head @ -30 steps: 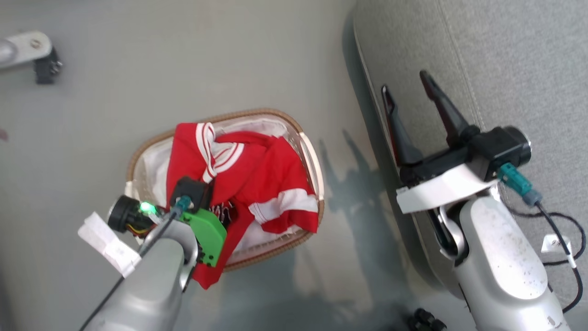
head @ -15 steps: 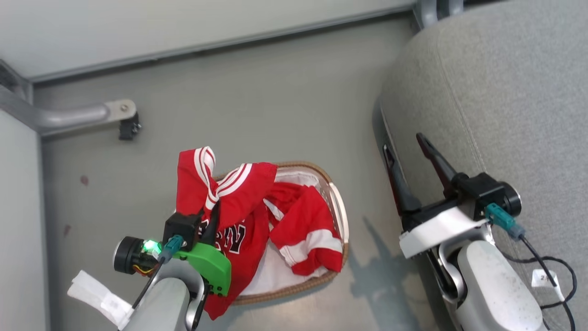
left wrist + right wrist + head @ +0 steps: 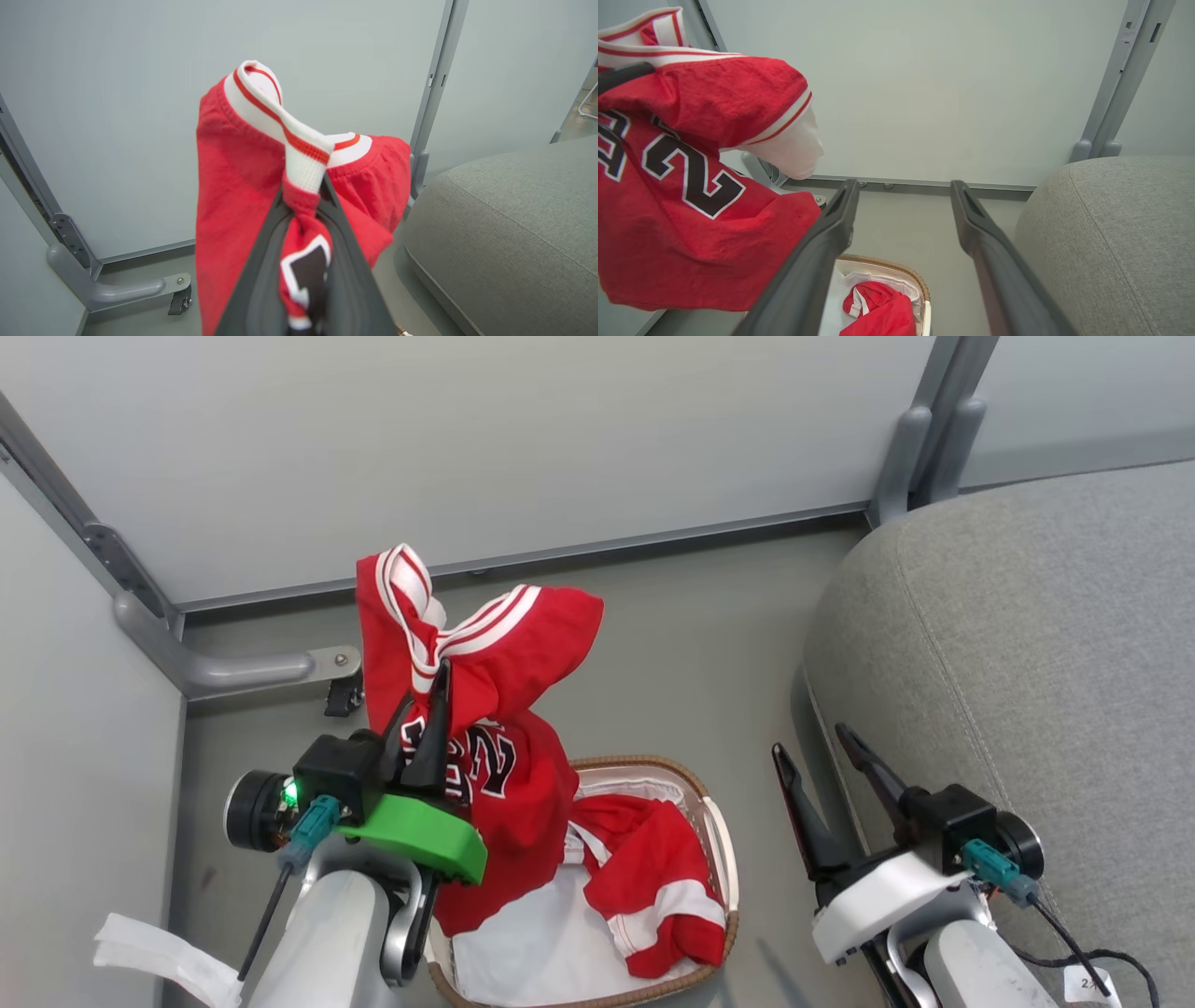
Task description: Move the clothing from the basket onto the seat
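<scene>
Left gripper (image 3: 425,709) is clamping tight on a red jersey (image 3: 495,644), holding it up above the basket's (image 3: 719,821) left side. Right gripper (image 3: 808,743) is hanging wide open and empty right of the basket. Second jersey (image 3: 653,877) is lying inside the basket, none showing on the seat (image 3: 1027,644) further right, so both are left to place

One red jersey (image 3: 509,775), with white-striped trim and dark white-edged numerals, hung bunched above the left end of the basket (image 3: 721,845). It was pinched between the closed fingers of the left tool (image 3: 422,698). A second red jersey (image 3: 653,877), with a white band, lay crumpled inside the oval white basket, which had a brown woven rim, on its white liner (image 3: 551,952). The grey upholstered seat (image 3: 1027,663), seam stitched, stood right of the basket, apart from it.
</scene>
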Controlling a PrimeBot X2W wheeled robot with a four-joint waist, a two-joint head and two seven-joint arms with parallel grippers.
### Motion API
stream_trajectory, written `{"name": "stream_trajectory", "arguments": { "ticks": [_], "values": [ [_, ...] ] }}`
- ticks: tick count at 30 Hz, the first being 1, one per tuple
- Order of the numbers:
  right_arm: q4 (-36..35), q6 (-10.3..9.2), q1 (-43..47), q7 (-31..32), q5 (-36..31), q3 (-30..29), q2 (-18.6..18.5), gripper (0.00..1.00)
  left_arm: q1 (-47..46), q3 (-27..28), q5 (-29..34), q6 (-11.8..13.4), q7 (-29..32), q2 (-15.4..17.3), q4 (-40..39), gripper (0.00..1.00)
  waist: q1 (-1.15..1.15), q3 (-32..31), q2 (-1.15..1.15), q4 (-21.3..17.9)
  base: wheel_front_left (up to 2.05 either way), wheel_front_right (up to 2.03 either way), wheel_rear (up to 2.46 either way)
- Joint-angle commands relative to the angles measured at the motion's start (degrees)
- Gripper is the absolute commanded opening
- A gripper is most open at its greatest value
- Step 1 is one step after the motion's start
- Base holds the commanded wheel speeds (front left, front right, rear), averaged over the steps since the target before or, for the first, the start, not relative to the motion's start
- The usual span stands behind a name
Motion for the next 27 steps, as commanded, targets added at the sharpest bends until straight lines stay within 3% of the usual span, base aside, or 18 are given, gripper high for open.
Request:
{"name": "stream_trajectory", "arguments": {
  "ticks": [1,9,19,27],
  "values": [
    [0.40,-0.04,1.28,-0.27,-0.19,0.38,-0.23,1.00,0.20,0.30,-0.36,-0.26,-0.05,-0.03,-0.99,0.00,0.00,-1.74,0.00,1.17,0.00,0.00,0.00],
    [2.50,-0.04,2.78,-0.28,0.64,4.78,-0.22,1.00,-1.11,-1.21,-2.20,-0.78,-0.06,-0.38,-4.45,0.00,0.00,-2.96,0.00,1.82,0.00,0.00,0.00],
    [6.15,-0.04,-5.33,-0.27,5.00,24.18,-1.30,1.00,-2.50,-6.88,-5.64,0.40,-0.06,-0.37,-5.51,0.00,0.00,-2.76,0.00,4.08,0.00,0.00,0.00],
    [11.58,-0.04,-14.97,-0.21,7.68,33.98,-0.72,1.00,-4.34,-11.69,-7.40,1.40,-0.06,-0.36,-5.76,0.00,0.00,-2.02,0.00,6.22,0.00,0.00,0.00]
  ]
}}
